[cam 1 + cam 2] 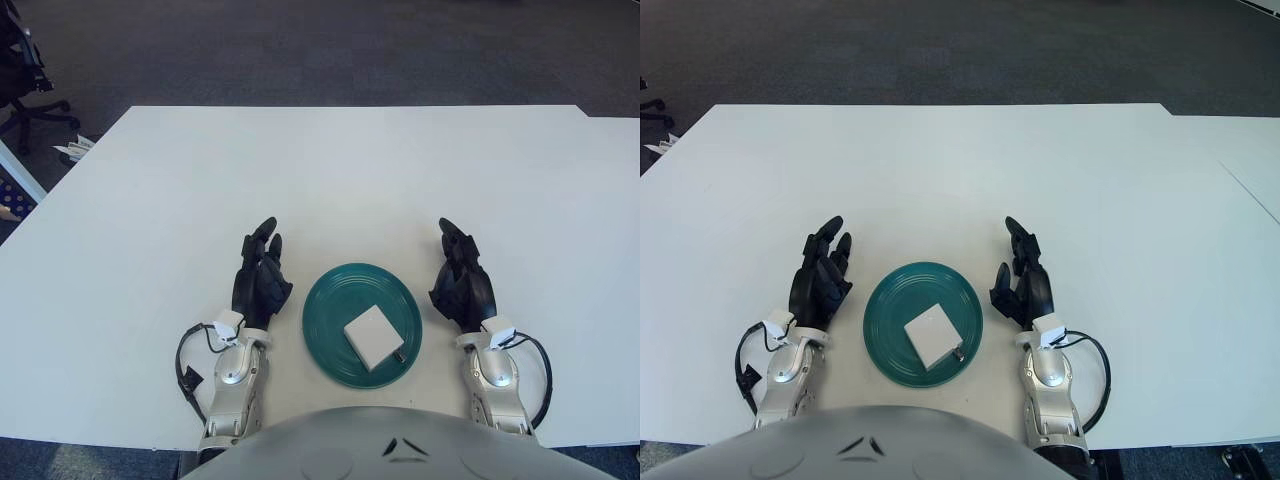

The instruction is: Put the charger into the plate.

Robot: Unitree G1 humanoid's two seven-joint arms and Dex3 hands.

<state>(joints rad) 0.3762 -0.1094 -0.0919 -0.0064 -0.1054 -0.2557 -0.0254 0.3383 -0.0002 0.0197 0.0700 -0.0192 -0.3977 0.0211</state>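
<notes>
Charger (371, 336): white, square, lying flat inside green plate (330, 300), toward near right part of dish, clear of both hands; placement judged complete. Plate standing on white table (330, 170), between the hands. Left hand (261, 282): just left of plate, fingers extended forward, relaxed, grasping nothing. Right hand (462, 283): just right of plate, fingers likewise extended, empty. Forearms roughly parallel, flanking plate, judged a neutral stand-off pose
</notes>
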